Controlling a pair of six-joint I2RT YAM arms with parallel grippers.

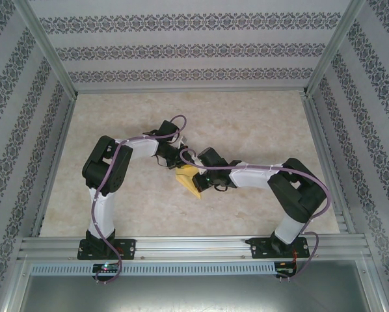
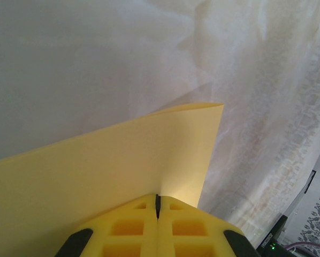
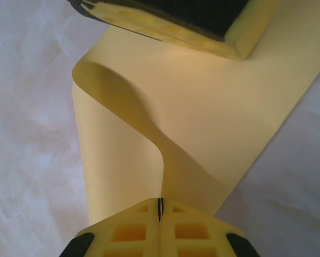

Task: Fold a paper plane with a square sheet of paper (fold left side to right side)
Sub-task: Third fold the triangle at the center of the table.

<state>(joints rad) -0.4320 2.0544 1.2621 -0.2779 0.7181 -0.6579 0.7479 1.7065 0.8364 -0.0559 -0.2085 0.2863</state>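
The square sheet of paper [image 1: 190, 182] is yellow and lies between the two arms near the middle of the table. My left gripper [image 1: 176, 164] is shut on one edge of it; in the left wrist view the sheet [image 2: 122, 160] rises from the closed left gripper [image 2: 158, 199] to a free corner. My right gripper [image 1: 206, 181] is shut on another edge. In the right wrist view the sheet [image 3: 219, 112] curls in an S-bend above the closed right gripper [image 3: 160, 203], with a left finger [image 3: 165, 19] clamped at its far end. A paper plane is out of view.
The beige marbled tabletop [image 1: 129, 123] is fenced by an aluminium frame with patterned walls [image 1: 181, 49] on three sides. A metal rail [image 1: 194, 247] along the near edge carries both arm bases. Purple cables [image 1: 107, 175] loop along the arms.
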